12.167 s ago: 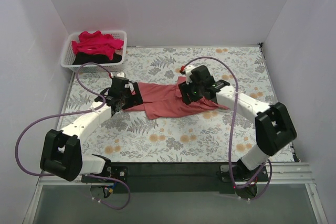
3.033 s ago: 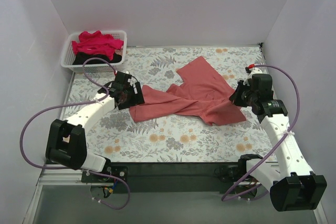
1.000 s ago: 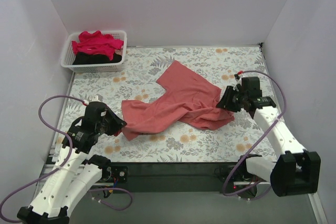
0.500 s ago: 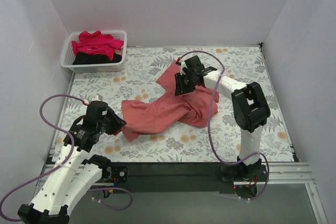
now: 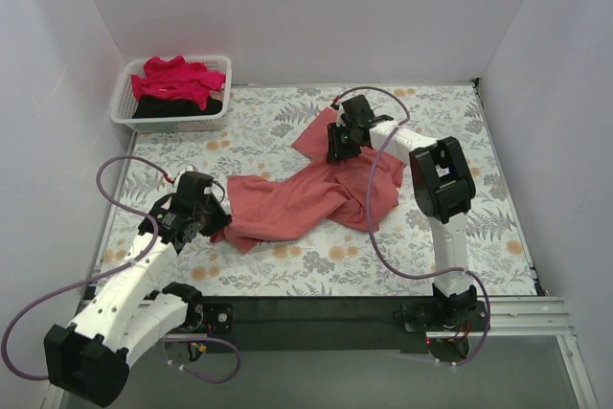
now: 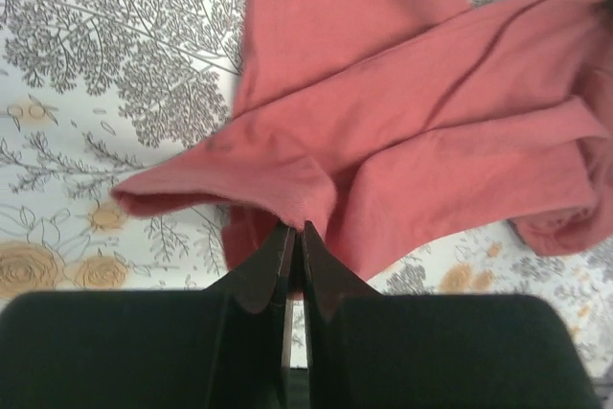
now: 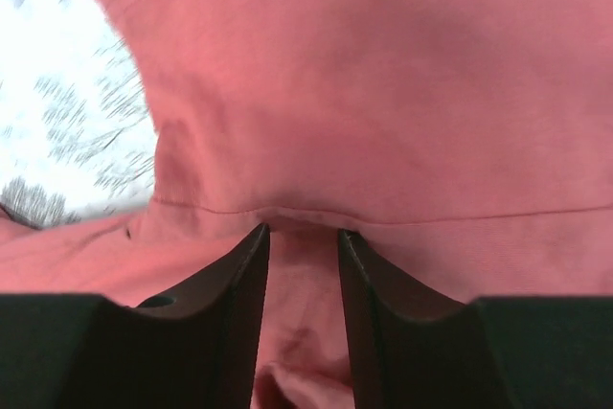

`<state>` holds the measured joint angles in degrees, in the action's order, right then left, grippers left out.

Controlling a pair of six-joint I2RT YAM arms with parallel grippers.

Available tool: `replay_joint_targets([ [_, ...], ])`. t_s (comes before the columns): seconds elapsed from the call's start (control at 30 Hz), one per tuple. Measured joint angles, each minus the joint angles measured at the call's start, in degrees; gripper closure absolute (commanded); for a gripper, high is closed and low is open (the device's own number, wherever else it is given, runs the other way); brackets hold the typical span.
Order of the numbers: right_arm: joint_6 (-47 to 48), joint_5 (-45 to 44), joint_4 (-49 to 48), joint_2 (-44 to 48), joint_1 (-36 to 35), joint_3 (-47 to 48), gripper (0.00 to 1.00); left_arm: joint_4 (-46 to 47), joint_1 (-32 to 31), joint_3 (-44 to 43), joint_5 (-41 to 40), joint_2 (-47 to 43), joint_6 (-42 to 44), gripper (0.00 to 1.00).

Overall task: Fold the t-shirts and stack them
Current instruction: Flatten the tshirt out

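Moved since half a second before: the right gripper point(image 5: 340, 150), a little farther up the table; the left arm, elbow swung in nearer its base.

Item 1. Coral-red t-shirt point(image 5: 306, 193): lay crumpled across the middle of the floral table point(image 5: 287, 265), stretched from near left to far right.

Item 2. Left gripper point(image 6: 295, 229): clenched on a pinch of the coral-red t-shirt at its near-left end.

Item 3. Right gripper: jaws parted, tips down at a stitched hem on the shirt's far-right part, cloth showing in the gap.

Item 4. White basket point(image 5: 172, 123): stood at the far-left corner, well apart from both arms, holding the crimson-pink t-shirt point(image 5: 177, 79) heaped over the black t-shirt point(image 5: 182, 105).
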<state>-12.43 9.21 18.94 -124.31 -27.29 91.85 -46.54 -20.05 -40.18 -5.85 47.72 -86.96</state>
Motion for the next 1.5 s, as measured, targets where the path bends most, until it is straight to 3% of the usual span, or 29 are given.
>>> replay_joint_targets([
  [0.17, -6.67, -0.26, -2.45, -0.83, 10.32, 0.31, 0.53, 5.68, 0.07, -1.11, -1.95, 10.78, 3.13, 1.00],
  [0.27, -10.54, 0.00, -3.19, -1.22, 18.86, 0.63, 0.46, 9.57, 0.07, -4.68, -1.92, 18.25, 5.44, 0.98],
  [0.4, -11.69, 1.92, -2.49, -0.98, 24.94, 0.61, 0.46, 16.44, -0.13, -10.36, -0.63, 26.12, 8.50, 1.00],
  [0.53, -8.26, 0.83, -2.40, 1.44, 23.58, -2.08, 0.46, 18.80, -0.04, -12.04, 0.70, 28.52, 10.86, 1.00],
  [0.67, -4.46, -1.46, -2.19, 6.54, 20.57, -6.54, 0.46, 19.37, 0.13, -8.44, 2.95, 27.58, 10.97, 1.00],
  [0.93, 2.16, -4.85, -2.93, 11.85, 15.65, -8.37, 0.37, 12.72, 0.00, 6.75, 7.91, 12.98, 6.60, 0.99],
  [0.97, 2.64, -5.07, -2.84, 11.87, 15.28, -8.46, 0.37, 11.06, -0.15, 7.08, 8.37, 10.75, 5.75, 0.96],
  [1.0, 3.04, -5.33, -2.89, 11.85, 14.99, -8.70, 0.34, 9.94, -0.31, 7.04, 8.85, 8.83, 4.90, 0.86],
  [1.07, 3.65, -5.66, -2.73, 11.85, 14.60, -9.14, 0.34, 8.35, -0.44, 6.49, 9.29, 5.16, 3.43, 0.75],
  [1.1, 3.82, -5.88, -2.62, 11.78, 14.49, -9.18, 0.34, 7.63, -0.48, 6.08, 9.22, 3.80, 2.73, 0.58],
  [1.2, 4.85, -6.51, -2.58, 11.52, 14.36, -9.14, 0.33, 6.27, -0.48, 4.52, 8.35, 2.01, 1.14, 0.33],
  [1.43, 8.13, -10.08, -2.56, 7.17, 14.36, -4.31, 0.31, 7.10, -0.48, 1.73, 4.07, 7.04, 0.68, 0.28],
  [1.5, 8.70, -11.08, -2.62, 4.76, 14.36, -1.44, 0.26, 8.55, -0.48, 1.53, 2.67, 9.97, 1.07, 0.29],
])
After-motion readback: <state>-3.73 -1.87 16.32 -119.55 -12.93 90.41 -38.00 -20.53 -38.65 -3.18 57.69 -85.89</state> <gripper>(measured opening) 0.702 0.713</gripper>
